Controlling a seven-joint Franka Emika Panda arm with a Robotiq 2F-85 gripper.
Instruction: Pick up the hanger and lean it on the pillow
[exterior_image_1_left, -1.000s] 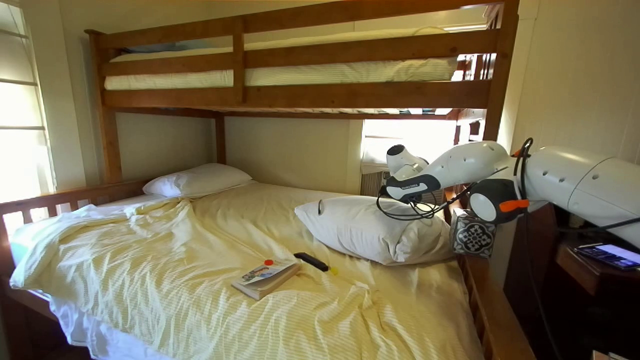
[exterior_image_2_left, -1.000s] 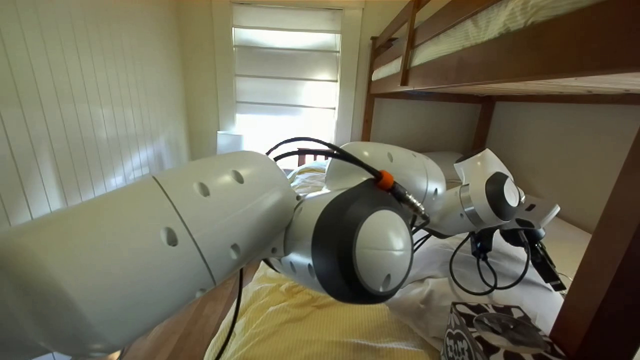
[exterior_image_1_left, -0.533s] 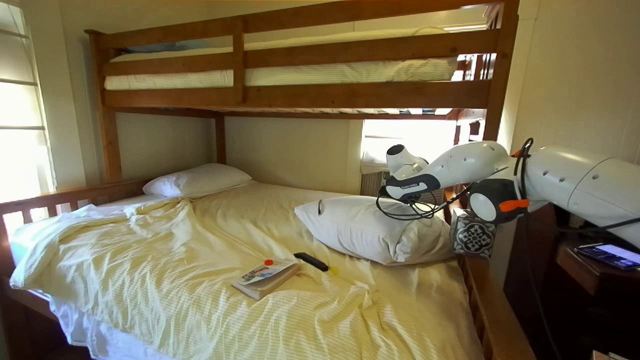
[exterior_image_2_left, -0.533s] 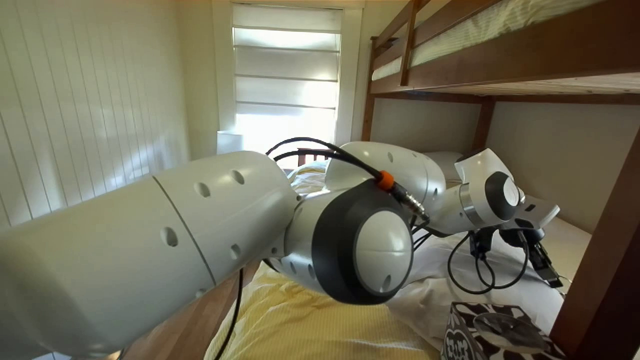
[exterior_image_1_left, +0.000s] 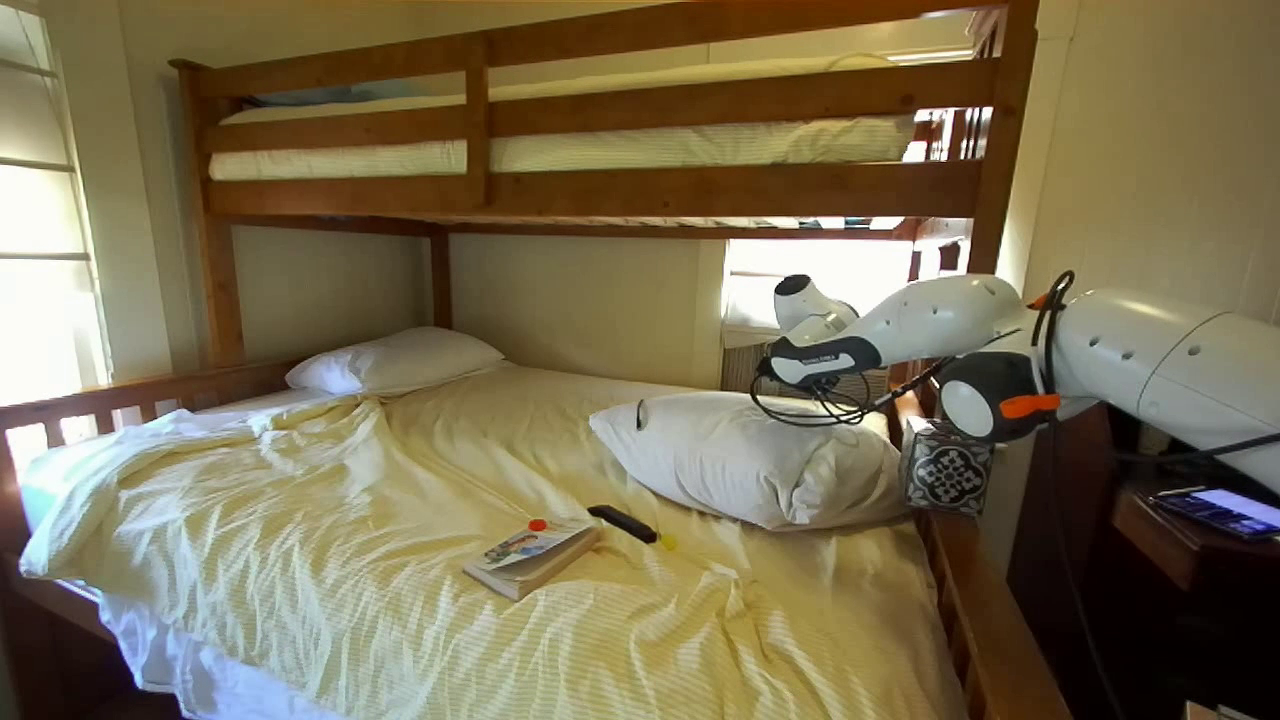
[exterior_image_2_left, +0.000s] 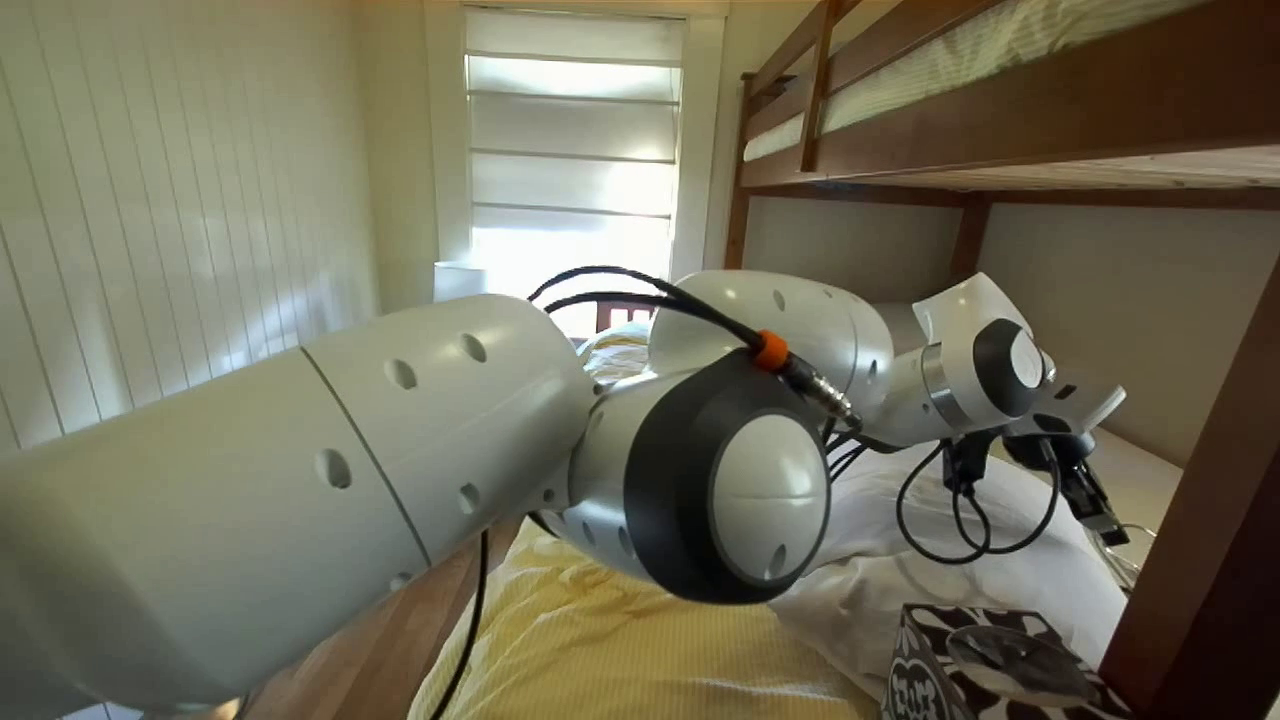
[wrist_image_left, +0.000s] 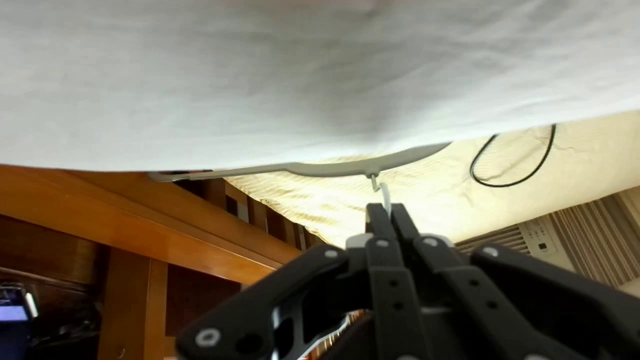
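The hanger was located in the wrist view, held by its hook just beyond the edge of the large pillow; no clear sight of it was had in the exterior views. In the wrist view, a wooden bed rail crossed the left side, with the hanger's left end in front of it, at the pillow's edge. The hanger's long axis ran crosswise from there, sloped slightly up toward the right, and nearly matched the line of that edge. Its right end went out of sight behind the pillow. The hook pointed away from the pillow, toward the claw, whose tips pinched it. The hook was probably chosen because it was narrow to grip and left the shoulders free to rest on the pillow. The claw had only just closed, so lifting was just beginning and leaning was still to come. Contact between hanger and pillow could not be confirmed. Soft cloth might give way and let the hanger slip on release. Farther right, a black loop of unknown purpose showed against the pale yellow sheet. An air conditioner stood at the far right, past the sheet.
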